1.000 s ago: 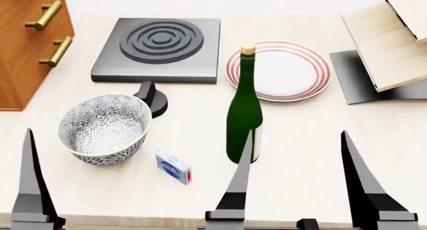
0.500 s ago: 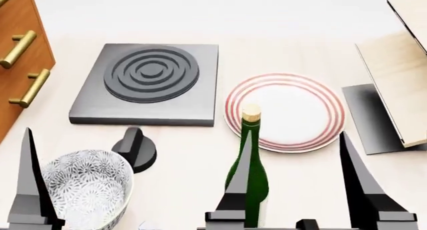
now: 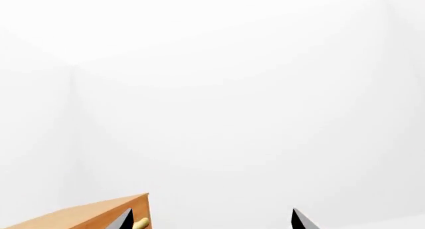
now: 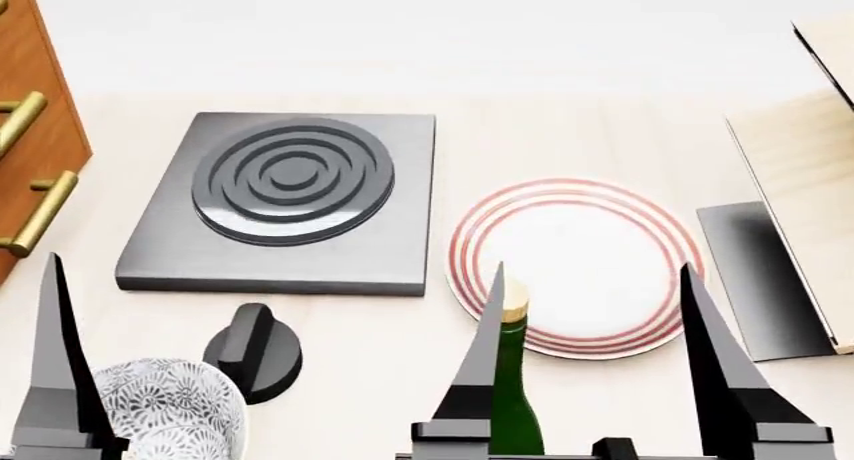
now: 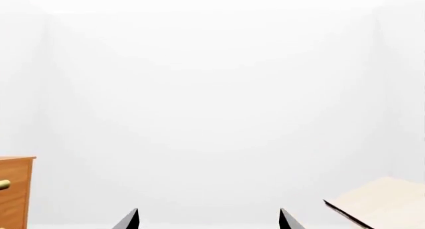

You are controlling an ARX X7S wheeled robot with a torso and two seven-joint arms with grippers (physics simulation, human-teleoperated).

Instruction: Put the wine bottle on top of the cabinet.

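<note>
The wine bottle [image 4: 513,400] stands upright on the pale bench [image 4: 587,130] at the near rim of the red-ringed plate [image 4: 577,267], partly behind one finger of the right claw [image 4: 597,380], whose fingers stand apart with nothing between them. Beyond the plate the bench lies open; the black hob [image 4: 287,200] sits left of the plate, with the cabinet [image 4: 34,120] at the far left edge. Near the hob's knob [image 4: 252,350] the patterned bowl [image 4: 167,415] shows nothing inside, and the left claw [image 3: 212,221] is open and empty.
</note>
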